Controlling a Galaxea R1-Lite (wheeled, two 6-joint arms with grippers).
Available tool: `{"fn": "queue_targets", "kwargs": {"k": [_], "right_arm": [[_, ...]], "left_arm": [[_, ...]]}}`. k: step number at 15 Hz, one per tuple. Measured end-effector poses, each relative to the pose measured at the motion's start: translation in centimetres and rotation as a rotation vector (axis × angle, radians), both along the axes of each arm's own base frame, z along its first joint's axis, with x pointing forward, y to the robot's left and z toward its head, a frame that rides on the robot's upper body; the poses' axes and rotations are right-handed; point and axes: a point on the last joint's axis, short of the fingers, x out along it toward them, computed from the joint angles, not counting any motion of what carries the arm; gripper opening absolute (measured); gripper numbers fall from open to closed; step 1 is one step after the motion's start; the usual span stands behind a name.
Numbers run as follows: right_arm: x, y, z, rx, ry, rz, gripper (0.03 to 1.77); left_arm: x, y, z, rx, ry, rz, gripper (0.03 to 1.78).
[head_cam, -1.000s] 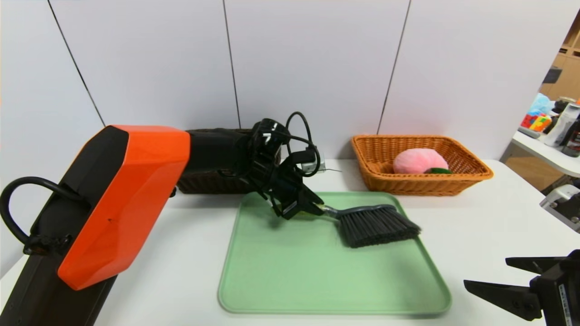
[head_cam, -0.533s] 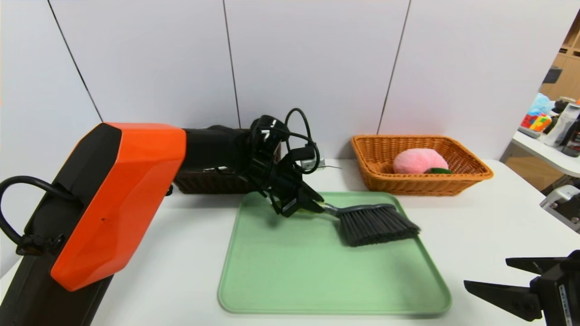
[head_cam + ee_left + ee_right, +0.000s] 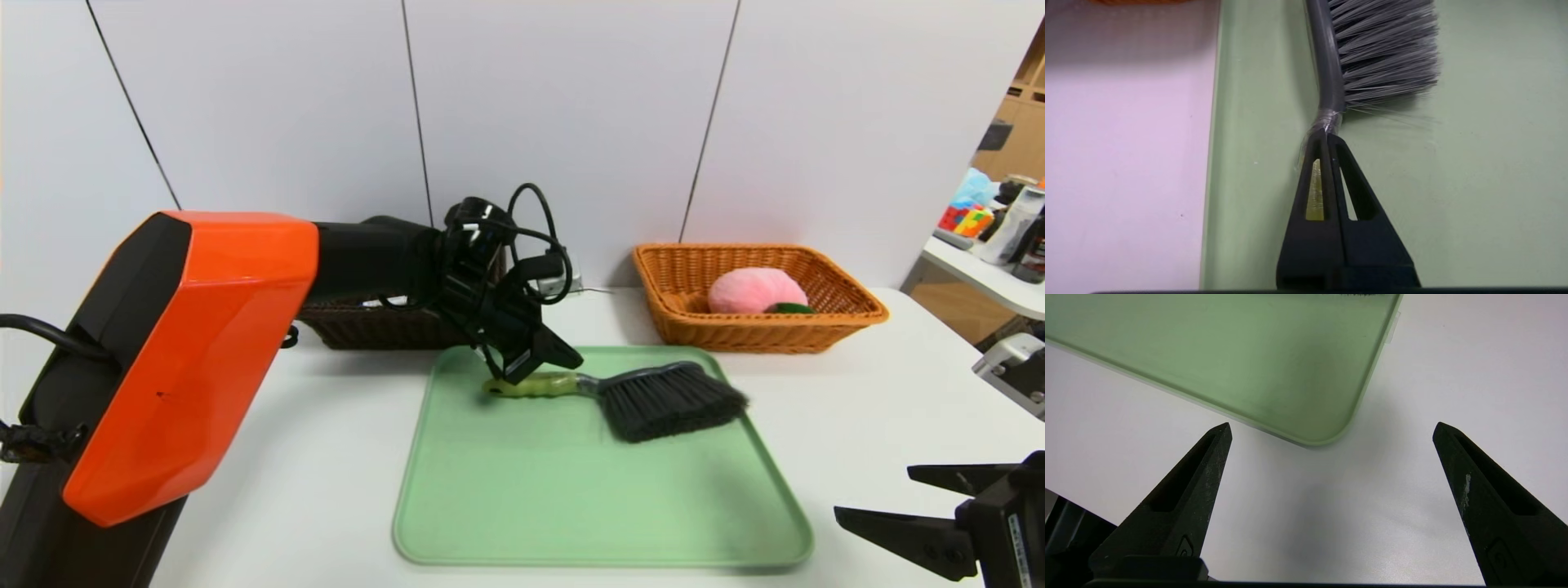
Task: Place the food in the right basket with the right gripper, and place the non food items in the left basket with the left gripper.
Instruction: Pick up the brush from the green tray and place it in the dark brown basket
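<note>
The brush (image 3: 645, 396) lies with its green handle below the closed, empty jaws of the left gripper (image 3: 549, 365) on the green tray (image 3: 571, 506), while the right gripper (image 3: 1331, 465) is held wide apart above the bench (image 3: 882, 408).

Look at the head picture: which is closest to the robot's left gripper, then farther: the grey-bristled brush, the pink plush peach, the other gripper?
1. Grey-bristled green-handled brush, under the left gripper.
2. Pink plush peach, in the orange basket.
3. Right gripper, near corner.

Pale panelled wall (image 3: 571, 122) with dark seams behind a white table (image 3: 882, 392); cluttered side table (image 3: 980, 273) at right.
</note>
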Motion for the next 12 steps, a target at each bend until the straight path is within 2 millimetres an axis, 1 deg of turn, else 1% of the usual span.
{"fn": "queue_targets", "kwargs": {"k": [4,11,12], "right_arm": [[-0.01,0.00,-0.02,0.000,0.001,0.001,1.70],[-0.06,-0.01,0.05,0.002,-0.003,0.002,1.70],[-0.11,-0.03,0.07,0.003,-0.005,0.001,1.70]], "left_arm": [[0.30,-0.23,-1.23,0.012,0.025,-0.001,0.05],[0.04,-0.07,-0.91,0.018,0.037,0.001,0.05],[-0.01,-0.04,-0.71,0.015,0.035,0.001,0.07]]}}
